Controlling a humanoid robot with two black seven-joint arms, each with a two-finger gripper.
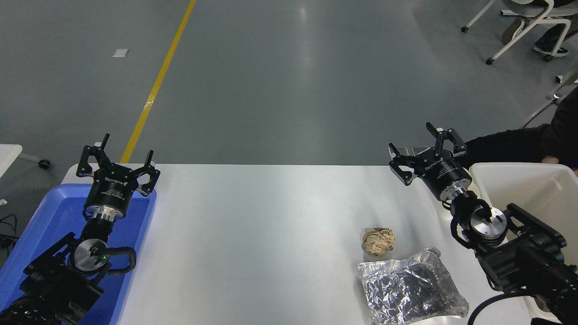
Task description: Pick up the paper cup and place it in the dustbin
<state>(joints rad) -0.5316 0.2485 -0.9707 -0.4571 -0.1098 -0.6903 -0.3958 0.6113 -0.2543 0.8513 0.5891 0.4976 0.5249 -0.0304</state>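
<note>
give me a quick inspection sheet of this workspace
surface: white table, bare in the middle
job's things: dustbin at right edge; paper cup not seen
clutter: brown paper ball, foil bag beside it; blue tray at left
grippers: left gripper open over tray; right gripper open, empty, by dustbin
cables: black cables on both arms
surroundings: grey floor, yellow line, person's sleeve beyond the dustbin

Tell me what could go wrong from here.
No paper cup shows clearly; the right arm may hide it. A person's sleeve lies just behind the open right claw: contact risk. The brown paper ball and foil bag sit near that arm and could be swept aside.
</note>
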